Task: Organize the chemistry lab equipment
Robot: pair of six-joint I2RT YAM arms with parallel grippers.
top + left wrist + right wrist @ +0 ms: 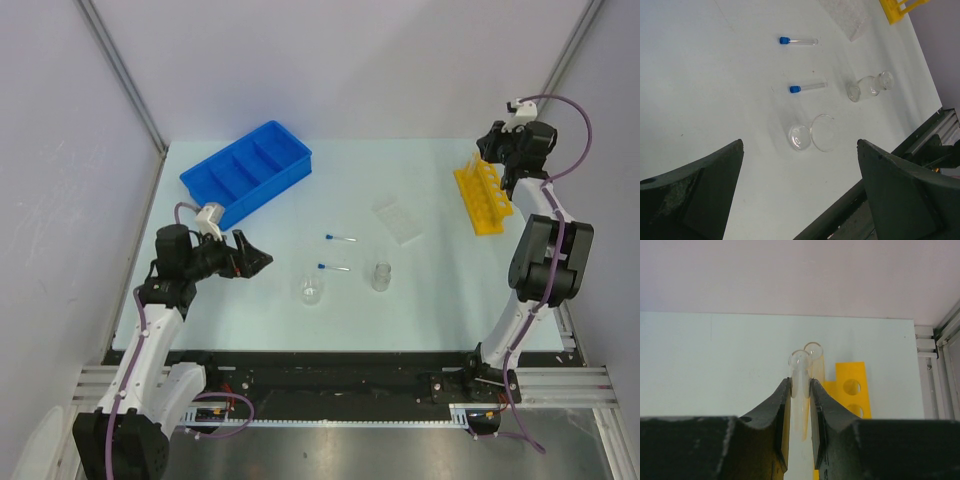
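Pale surface (430,305) under plain white walls (350,60). One long clear tube (800,371), rounded end leading, runs lengthwise between the fingers of your right gripper (800,385), which is clamped on it. A second clear tube (814,352) shows just beyond, close beside the first. The yellow rack (852,387) lies just right of the held tube, with open holes beside its tip, so lining tube over hole looks like the coming concern. Your left gripper (260,258), spread wide and holding nothing, hovers near the beaker (312,290), well apart from the rack.

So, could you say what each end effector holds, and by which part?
Right end effector: a tube, below its rounded end. Left end effector: nothing.
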